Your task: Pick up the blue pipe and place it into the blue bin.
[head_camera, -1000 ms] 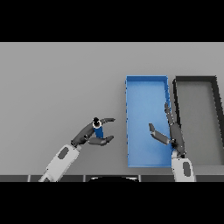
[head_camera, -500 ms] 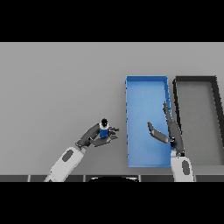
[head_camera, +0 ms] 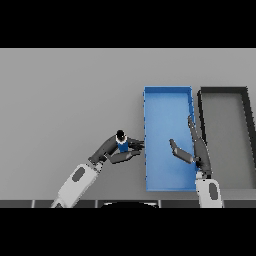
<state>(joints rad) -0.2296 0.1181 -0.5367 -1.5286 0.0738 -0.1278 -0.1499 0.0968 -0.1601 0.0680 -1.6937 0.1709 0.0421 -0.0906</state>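
blue and short, the pipe [head_camera: 122, 146] sits in the left hand [head_camera: 116, 150], upright with a dark cap at its top end. the fingers and thumb of that hand are curled round it, a thumb or finger lying below it and pointing right, other fingertips reaching past it toward the blue bin [head_camera: 168, 95]. the pipe is just left of the bin's left wall, near the bin's near half, not yet over the bin. whether its base touches the grey desk [head_camera: 65, 100] or is lifted clear cannot be told from this view.

the left arm comes in from the lower left, white forearm angled up and to the right.

the blue bin is a long rectangle running from near to far, right of the scene's middle. a dark bin [head_camera: 222, 91] of like shape lies just beside it on the right, their long walls close together.

the right hand [head_camera: 195, 150] is held over the near right part of the blue bin, along its right wall. its fingers are straight and point far, the thumb sticks out to the left over the bin's floor; the hand is wide and holds nothing. its arm rises from the lower edge.
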